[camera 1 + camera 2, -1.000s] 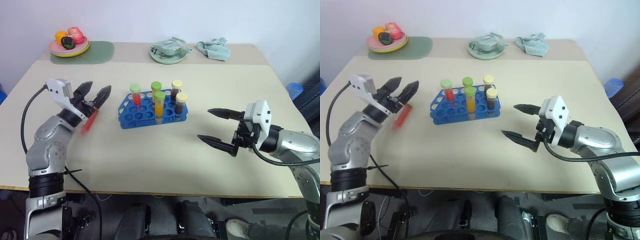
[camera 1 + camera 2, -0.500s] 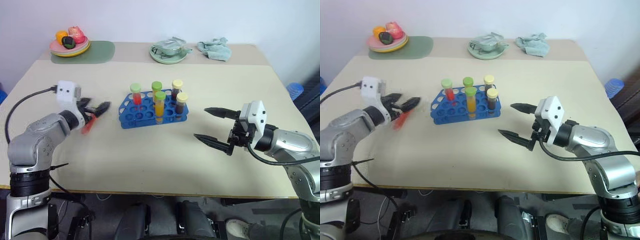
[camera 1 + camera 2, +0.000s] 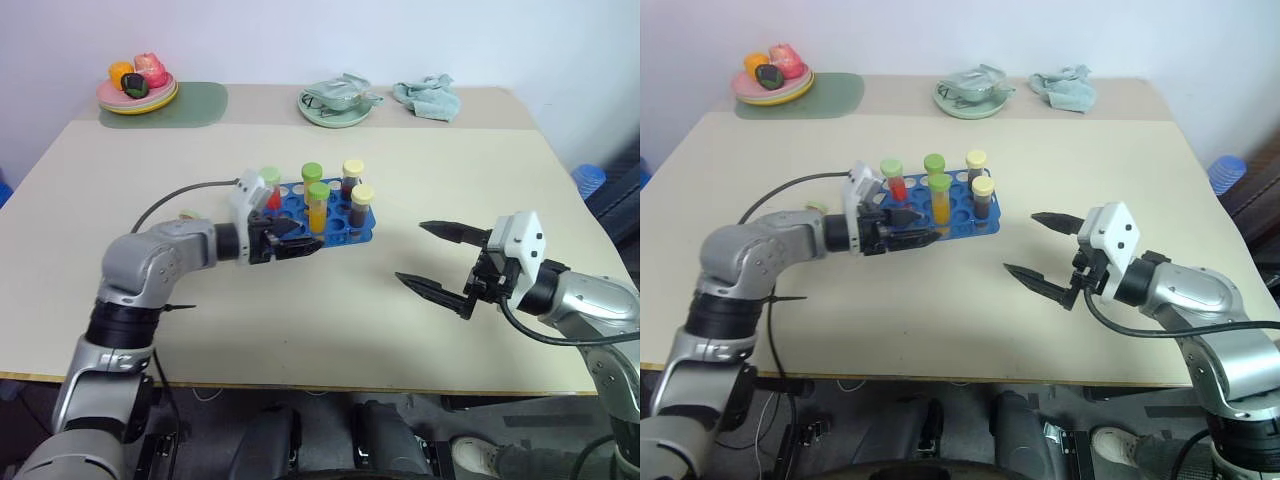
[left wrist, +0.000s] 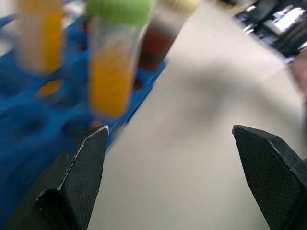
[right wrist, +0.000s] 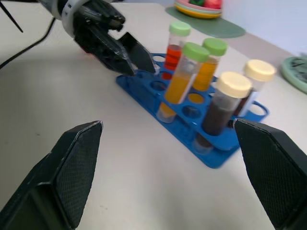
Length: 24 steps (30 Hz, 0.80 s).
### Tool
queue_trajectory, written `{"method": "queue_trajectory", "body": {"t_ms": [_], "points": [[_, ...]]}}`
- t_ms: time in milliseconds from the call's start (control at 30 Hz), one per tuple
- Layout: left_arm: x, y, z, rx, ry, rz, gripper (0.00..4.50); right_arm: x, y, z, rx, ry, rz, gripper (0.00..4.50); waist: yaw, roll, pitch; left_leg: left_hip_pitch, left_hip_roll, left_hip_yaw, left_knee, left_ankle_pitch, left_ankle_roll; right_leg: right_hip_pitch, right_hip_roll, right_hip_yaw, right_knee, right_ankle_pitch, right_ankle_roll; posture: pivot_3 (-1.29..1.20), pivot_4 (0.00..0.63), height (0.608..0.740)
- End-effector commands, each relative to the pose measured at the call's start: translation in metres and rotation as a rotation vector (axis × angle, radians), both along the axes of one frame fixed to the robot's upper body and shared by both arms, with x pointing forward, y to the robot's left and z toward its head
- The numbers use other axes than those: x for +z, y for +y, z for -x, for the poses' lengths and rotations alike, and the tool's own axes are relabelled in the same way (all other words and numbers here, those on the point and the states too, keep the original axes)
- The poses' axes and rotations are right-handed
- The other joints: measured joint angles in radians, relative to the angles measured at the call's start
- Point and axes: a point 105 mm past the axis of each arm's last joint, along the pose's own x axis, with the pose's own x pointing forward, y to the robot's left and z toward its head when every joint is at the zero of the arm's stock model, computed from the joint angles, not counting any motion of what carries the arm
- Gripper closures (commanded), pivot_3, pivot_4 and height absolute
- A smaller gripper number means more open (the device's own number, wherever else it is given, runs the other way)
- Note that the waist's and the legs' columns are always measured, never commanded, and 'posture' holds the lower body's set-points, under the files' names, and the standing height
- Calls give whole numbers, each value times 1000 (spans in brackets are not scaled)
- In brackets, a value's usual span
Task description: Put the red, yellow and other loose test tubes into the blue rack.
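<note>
Beige table (image 3: 300, 340) in a plain pale-walled room, with the blue rack (image 3: 338, 232) standing at its middle and holding 5 capped tubes: 1 red, 2 orange-yellow and 2 dark brown. Over the last second the left gripper (image 3: 305, 240) has swung from well left of the rack to its near left corner. Its fingers are spread wide, and the left wrist view shows nothing between them. The loose red tube that lay on the table below those fingers a second ago is now mostly hidden behind the left arm, so that tube probably still needs placing. The right gripper (image 3: 409, 252) hovers to the right of the rack, spread and empty. No label or writing is readable anywhere.
</note>
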Motion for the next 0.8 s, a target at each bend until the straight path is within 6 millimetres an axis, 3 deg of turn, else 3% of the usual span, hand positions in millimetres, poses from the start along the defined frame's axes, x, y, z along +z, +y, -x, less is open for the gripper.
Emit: {"method": "queue_trajectory", "body": {"t_ms": [33, 267, 533, 800], "points": [[14, -6, -11, 20, -70, 14, 269, 13, 0, 8, -17, -47, 6, 0, -1, 0, 0, 0, 0, 0, 0, 0, 0, 0, 0, 0, 0, 0, 0, 0, 150, 740], [12, -17, -21, 20, -114, -3, 269, 16, -2, 14, -54, -48, 7, 0, 5, 0, 0, 0, 0, 0, 0, 0, 0, 0, 0, 0, 1, 0, 0, 0, 150, 740], [15, -15, -27, 44, -146, -2, 269, 14, -6, 16, -72, -45, 7, 0, 2, 0, 0, -1, 0, 0, 1, 0, 0, 0, 0, 0, 0, 0, 0, 0, 150, 740], [13, -32, -38, 41, -185, -3, 269, 15, -3, 16, -68, -51, 7, 0, 4, 0, 0, -1, 0, 0, 1, 0, 0, 0, 0, 0, 0, 0, 0, 0, 150, 740]]}}
